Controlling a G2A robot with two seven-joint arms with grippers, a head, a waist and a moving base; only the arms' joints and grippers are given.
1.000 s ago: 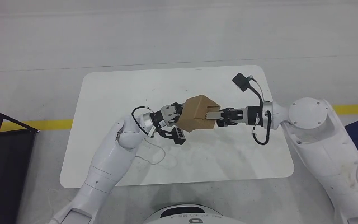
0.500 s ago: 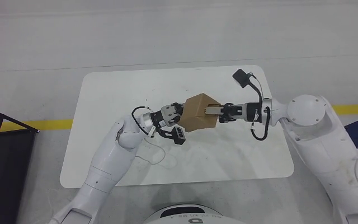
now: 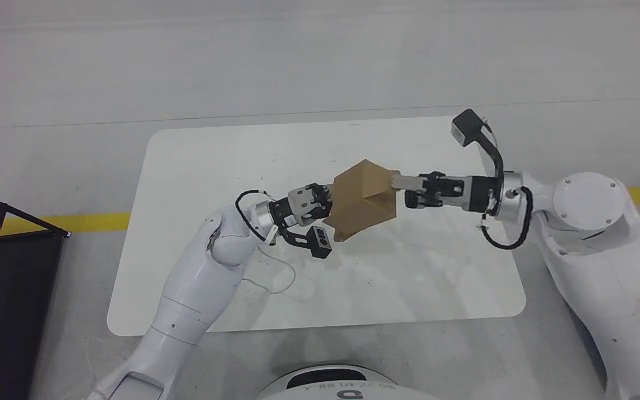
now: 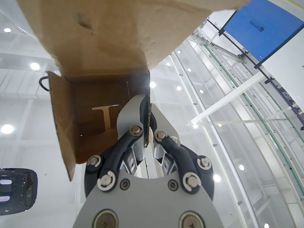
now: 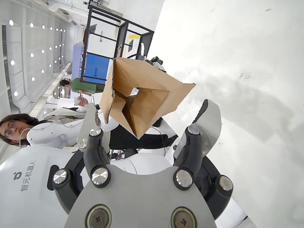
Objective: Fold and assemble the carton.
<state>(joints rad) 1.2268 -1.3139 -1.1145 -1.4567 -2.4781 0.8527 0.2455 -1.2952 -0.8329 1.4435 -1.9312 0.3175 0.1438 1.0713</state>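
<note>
The carton is cut off at the left wrist view's edge; from above, the left gripper is partly hidden by it

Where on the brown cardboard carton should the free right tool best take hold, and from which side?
Probably the jutting flap at the open end of the brown cardboard carton, approached from the side facing the right tool. It is a thin single panel that open jaws can straddle, and the left tool pinches a wall at the other end.
</note>
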